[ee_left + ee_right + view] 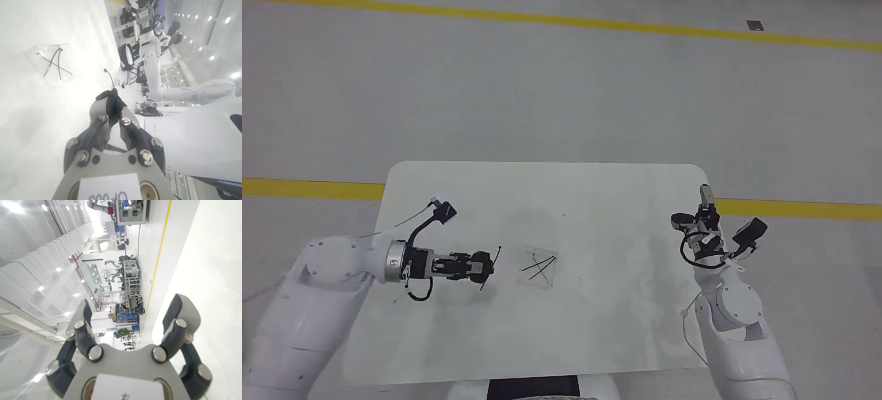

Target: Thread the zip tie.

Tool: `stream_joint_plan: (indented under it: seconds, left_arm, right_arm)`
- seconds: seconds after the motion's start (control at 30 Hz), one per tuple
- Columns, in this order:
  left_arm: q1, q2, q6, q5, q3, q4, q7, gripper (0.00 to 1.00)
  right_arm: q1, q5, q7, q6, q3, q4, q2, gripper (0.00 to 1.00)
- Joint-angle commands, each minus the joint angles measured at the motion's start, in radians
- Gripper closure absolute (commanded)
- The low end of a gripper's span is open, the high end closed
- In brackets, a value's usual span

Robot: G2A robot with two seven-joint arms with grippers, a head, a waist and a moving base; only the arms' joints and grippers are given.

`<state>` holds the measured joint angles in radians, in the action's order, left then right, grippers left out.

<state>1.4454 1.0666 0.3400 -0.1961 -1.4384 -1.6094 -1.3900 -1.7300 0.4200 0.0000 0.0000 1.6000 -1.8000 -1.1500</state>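
The white table [592,330] carries a clear pouch [542,266] near its middle, and everything else is placed from that pouch.

The left arm lies low across the table on the pouch's left side. Its end effector [485,266] points toward the pouch and stops just short of it, apart from its edge. In the left wrist view this end effector [113,96] is pinched tight, and its dark pads [110,106] clamp the zip tie [110,78].

The right arm stands well apart from the pouch, out at the table's right edge. Its end effector [694,210] is turned away from the robot. In the right wrist view the end effector [132,306] is spread wide, with nothing between its fingers [171,311].

The pouch [67,56] lies flat, and three loose black ties [56,64] are crossed over one another on it, seen from above as a small dark tangle [540,266].

The held zip tie [491,268] is a thin black strap between the left end effector and the pouch. Its long axis runs from the robot's side of the table toward the far side, leaning slightly toward the pouch at the far end. The small square head is at that far, free end, and the tail sticks out of the grip on the near side. Whether the tie touches the table cannot be told.
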Motion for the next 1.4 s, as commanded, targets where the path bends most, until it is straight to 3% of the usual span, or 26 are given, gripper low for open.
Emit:
stream_joint_plan:
  seconds: [0.0, 0.1, 0.2, 0.3, 0.37, 0.57, 1.03, 1.23, 1.37]
  left_arm:
    - [0.000, 0.000, 0.000, 0.000, 0.000, 0.000, 0.000, 1.00]
    - [-0.020, 0.001, -0.029, -0.096, 0.010, 0.050, 0.002, 1.00]
    - [-0.050, -0.006, 0.000, -0.201, 0.015, 0.109, 0.000, 1.00]
    - [-0.065, -0.027, 0.000, -0.303, 0.028, 0.125, 0.000, 1.00]
    - [-0.073, -0.043, 0.000, -0.279, 0.022, 0.118, 0.000, 1.00]
    - [-0.061, -0.083, 0.000, -0.363, 0.036, 0.080, 0.000, 1.00]
    - [-0.061, -0.083, 0.000, -0.363, 0.036, 0.080, 0.000, 1.00]
    - [-0.061, -0.083, 0.000, -0.363, 0.036, 0.080, 0.000, 1.00]
    - [-0.061, -0.083, 0.000, -0.363, 0.036, 0.080, 0.000, 1.00]
  right_arm:
    - [0.000, 0.000, 0.000, 0.000, 0.000, 0.000, 0.000, 0.00]
    - [0.000, 0.000, 0.000, 0.000, 0.000, 0.000, 0.000, 0.00]
    - [0.000, 0.000, 0.000, 0.000, 0.000, 0.000, 0.000, 0.00]
    - [0.000, 0.000, 0.000, 0.000, 0.000, 0.000, 0.000, 0.00]
    - [0.000, 0.000, 0.000, 0.000, 0.000, 0.000, 0.000, 0.00]
    - [0.000, 0.000, 0.000, 0.000, 0.000, 0.000, 0.000, 0.00]
    - [0.000, -0.003, 0.002, 0.001, -0.001, 0.000, 0.000, 0.00]
    - [0.025, -0.153, 0.166, -0.025, -0.108, -0.044, 0.000, 0.00]
    - [0.081, -0.253, 0.258, -0.016, -0.192, -0.052, -0.002, 0.00]
